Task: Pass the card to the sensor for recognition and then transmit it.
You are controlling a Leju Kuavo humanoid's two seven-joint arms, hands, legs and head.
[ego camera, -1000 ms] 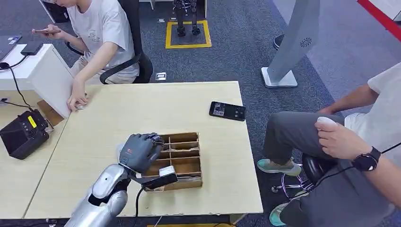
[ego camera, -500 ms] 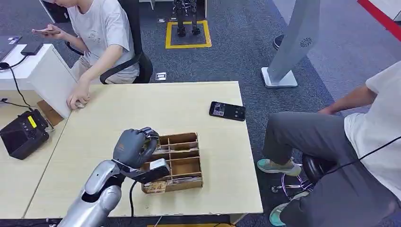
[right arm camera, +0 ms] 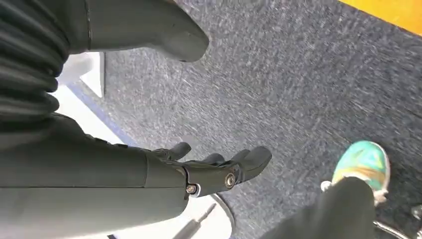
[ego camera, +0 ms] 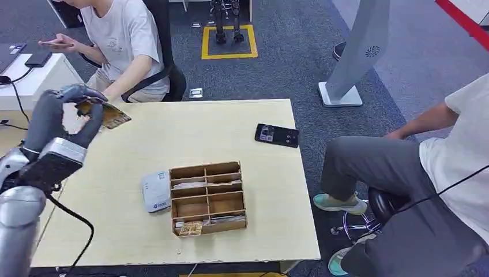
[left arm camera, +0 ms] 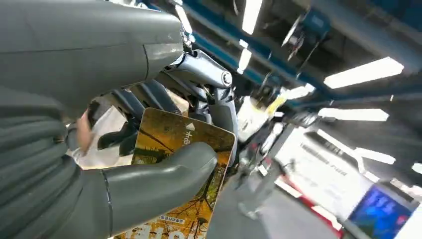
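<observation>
My left hand (ego camera: 60,121) is raised high at the table's far left and pinches a brown-yellow card (ego camera: 109,115) between thumb and fingers. In the left wrist view the card (left arm camera: 179,149) shows an autumn-tree print, with the thumb (left arm camera: 164,174) pressed across its face. The white sensor box (ego camera: 156,191) lies on the table just left of the wooden card tray (ego camera: 209,198). My right hand (right arm camera: 209,169) hangs over grey carpet with its fingers apart and nothing in them.
A black phone (ego camera: 277,135) lies at the table's far right. One person (ego camera: 124,40) sits behind the far left corner, another (ego camera: 438,173) sits to the right. A black device (ego camera: 26,163) rests on the neighbouring desk at left.
My left hand has lifted from the wooden tray up and to the far left, carrying a card with it. The far person's hand is now mostly hidden behind mine.
</observation>
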